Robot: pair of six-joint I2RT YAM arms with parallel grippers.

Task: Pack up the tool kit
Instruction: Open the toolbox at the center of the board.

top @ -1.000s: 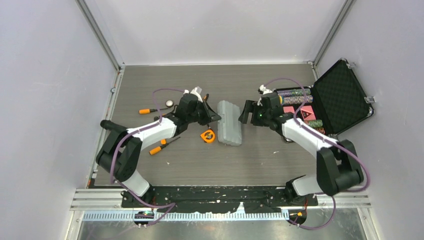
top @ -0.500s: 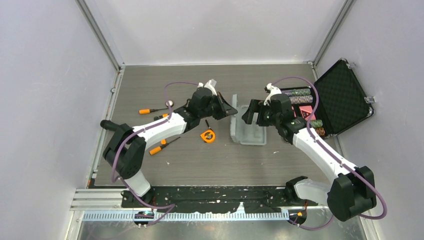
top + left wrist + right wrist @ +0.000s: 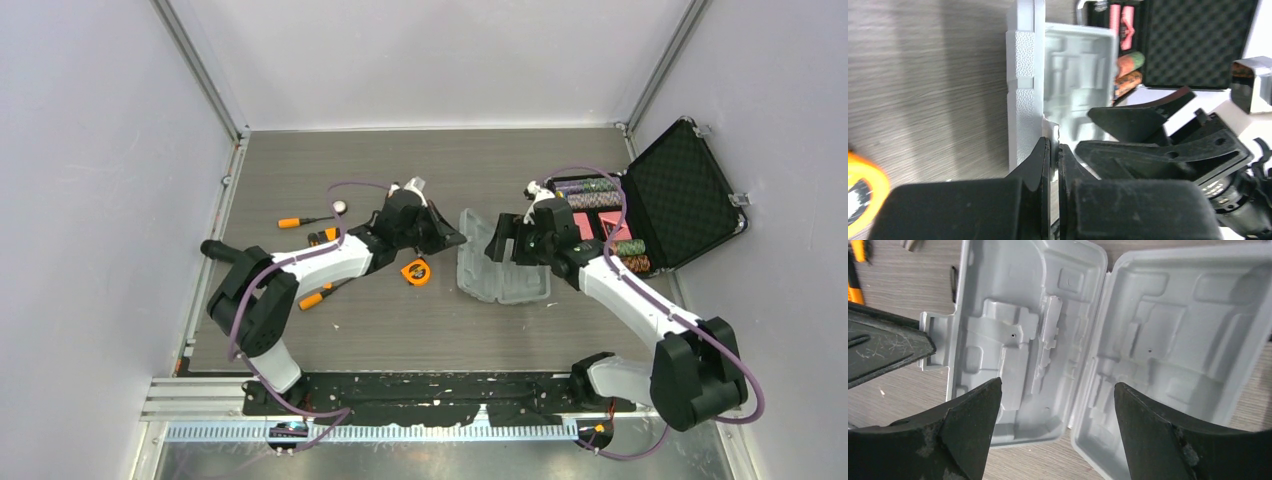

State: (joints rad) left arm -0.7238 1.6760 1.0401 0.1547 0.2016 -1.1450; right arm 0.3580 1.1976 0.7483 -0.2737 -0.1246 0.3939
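The grey tool kit case (image 3: pixel 505 275) lies opened wide mid-table, its moulded slots (image 3: pixel 1013 340) bare. My left gripper (image 3: pixel 455 238) is shut on the latch tab at the left half's outer edge (image 3: pixel 1028 90); the thin plastic sits between its closed jaws (image 3: pixel 1054 150). My right gripper (image 3: pixel 505 245) hangs open just above the case, straddling the hinge line (image 3: pixel 1056 390) and touching nothing. An orange tape measure (image 3: pixel 416 271) lies left of the case. Two orange-handled screwdrivers (image 3: pixel 300 221) (image 3: pixel 325 291) lie further left. No pliers can be made out.
A black foam-lined case (image 3: pixel 680 195) with poker chips (image 3: pixel 590 187) stands open at the right, close behind my right arm. Grey walls enclose the table on three sides. My left arm stretches over the tools beside the tape measure.
The case was closed a second ago. My left gripper held its left half by the tab while the right half opened out to the right, and the case now lies open. My right gripper moved in above it.
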